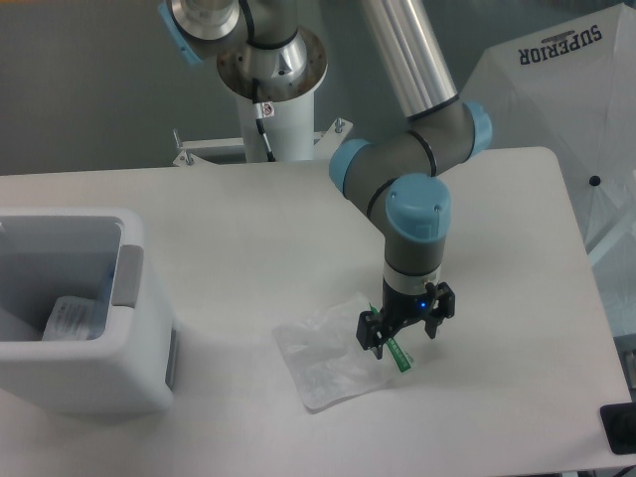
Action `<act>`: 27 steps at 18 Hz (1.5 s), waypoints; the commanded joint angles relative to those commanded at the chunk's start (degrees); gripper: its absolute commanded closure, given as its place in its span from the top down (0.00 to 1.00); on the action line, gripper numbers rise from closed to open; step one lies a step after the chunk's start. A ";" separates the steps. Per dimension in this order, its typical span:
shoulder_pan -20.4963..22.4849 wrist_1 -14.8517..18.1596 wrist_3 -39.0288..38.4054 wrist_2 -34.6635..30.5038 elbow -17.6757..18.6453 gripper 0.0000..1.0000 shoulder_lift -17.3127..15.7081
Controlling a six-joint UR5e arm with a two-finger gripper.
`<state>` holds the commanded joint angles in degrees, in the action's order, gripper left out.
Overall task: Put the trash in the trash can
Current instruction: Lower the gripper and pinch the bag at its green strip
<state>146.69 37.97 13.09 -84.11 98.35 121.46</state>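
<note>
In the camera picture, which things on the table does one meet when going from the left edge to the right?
trash can with something pale lying inside → clear plastic bag flat on the table → gripper standing over the bag's green strip at its right edge.

The plastic bag (pixel 328 356) is thin, clear, crinkled film with a glossy sheen and a green strip (pixel 397 353) along one edge. The trash can (pixel 84 313) is smooth white plastic with a matt grey panel. The surface (pixel 248 219) is matt white. The claw (pixel 400 333) is black, matt. The arm (pixel 412 75) tube is brushed metal with glossy blue plastic joint caps.
</note>
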 joint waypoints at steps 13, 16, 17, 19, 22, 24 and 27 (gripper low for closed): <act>-0.53 -0.09 0.45 0.09 0.97 0.79 0.88; -0.53 -0.09 0.18 0.09 1.41 0.56 0.62; -0.53 -0.09 0.36 0.09 1.67 0.51 0.53; -0.53 -0.09 0.19 0.09 1.76 0.41 0.44; -0.53 0.00 -0.16 0.88 1.93 0.25 0.36; -0.53 0.00 -0.17 0.97 2.02 0.18 0.09; -0.53 0.00 -0.43 2.63 2.11 0.10 -1.14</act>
<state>146.16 37.97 12.66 -81.48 100.46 120.32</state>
